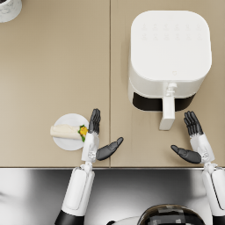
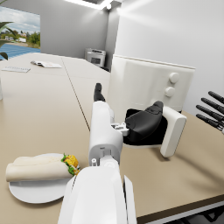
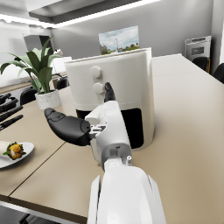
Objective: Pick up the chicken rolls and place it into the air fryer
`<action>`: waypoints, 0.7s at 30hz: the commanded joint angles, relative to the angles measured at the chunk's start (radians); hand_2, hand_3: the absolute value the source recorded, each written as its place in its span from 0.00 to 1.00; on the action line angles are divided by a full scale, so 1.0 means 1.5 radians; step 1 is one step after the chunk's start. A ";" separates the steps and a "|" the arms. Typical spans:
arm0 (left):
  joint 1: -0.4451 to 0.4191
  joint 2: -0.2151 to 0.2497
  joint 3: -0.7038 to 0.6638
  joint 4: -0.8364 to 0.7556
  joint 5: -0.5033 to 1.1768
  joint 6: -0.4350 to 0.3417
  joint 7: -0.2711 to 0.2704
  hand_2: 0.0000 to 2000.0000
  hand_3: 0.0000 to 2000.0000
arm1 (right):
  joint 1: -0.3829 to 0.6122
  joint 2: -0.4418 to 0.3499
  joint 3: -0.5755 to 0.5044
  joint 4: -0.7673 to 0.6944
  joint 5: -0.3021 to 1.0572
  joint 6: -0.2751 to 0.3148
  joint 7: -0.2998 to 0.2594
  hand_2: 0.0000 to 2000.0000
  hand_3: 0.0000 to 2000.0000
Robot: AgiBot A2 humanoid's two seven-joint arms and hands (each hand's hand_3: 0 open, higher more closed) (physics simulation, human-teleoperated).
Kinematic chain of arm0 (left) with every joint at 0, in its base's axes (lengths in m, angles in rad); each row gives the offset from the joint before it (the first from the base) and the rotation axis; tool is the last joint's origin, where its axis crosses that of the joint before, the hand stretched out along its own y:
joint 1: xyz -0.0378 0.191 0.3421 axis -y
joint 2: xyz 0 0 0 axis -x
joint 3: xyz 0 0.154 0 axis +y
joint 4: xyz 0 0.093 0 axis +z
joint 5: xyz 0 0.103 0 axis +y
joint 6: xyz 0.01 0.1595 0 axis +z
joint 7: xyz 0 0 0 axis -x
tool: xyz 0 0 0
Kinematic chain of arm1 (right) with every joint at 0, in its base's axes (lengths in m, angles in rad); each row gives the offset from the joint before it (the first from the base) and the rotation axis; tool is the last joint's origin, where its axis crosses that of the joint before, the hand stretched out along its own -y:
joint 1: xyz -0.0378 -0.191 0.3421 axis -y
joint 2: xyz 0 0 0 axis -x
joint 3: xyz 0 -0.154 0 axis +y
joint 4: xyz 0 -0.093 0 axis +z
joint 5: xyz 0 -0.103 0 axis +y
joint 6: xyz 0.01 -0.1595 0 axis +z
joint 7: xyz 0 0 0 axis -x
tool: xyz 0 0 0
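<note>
Chicken roll [image 1: 66,131] lies on a small white plate [image 1: 70,143] near the front edge of the tan surface [image 1: 52,66], its filling end facing the left robot hand [image 1: 97,138]. That hand hovers just beside the plate, fingers spread and holding nothing. The right robot hand [image 1: 193,140] is likewise open and empty, near the handle [image 1: 167,112] of the white air fryer [image 1: 169,52] (whose drawer looks shut). The pick seems not yet begun; next, I judge, the left hand must shift over the roll and close around it.
</note>
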 commanded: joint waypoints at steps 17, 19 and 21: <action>0.000 0.000 0.000 0.000 0.000 0.000 0.000 0.00 0.00 | 0.000 0.000 0.000 0.000 0.000 0.000 0.000 0.00 0.00; 0.000 0.000 0.000 0.000 0.000 0.000 0.000 0.00 0.00 | 0.000 0.000 0.000 0.000 0.000 0.000 0.000 0.00 0.00; 0.000 0.000 0.000 0.000 0.000 0.000 0.000 0.00 0.00 | 0.000 0.000 0.000 0.000 0.000 0.000 0.000 0.00 0.00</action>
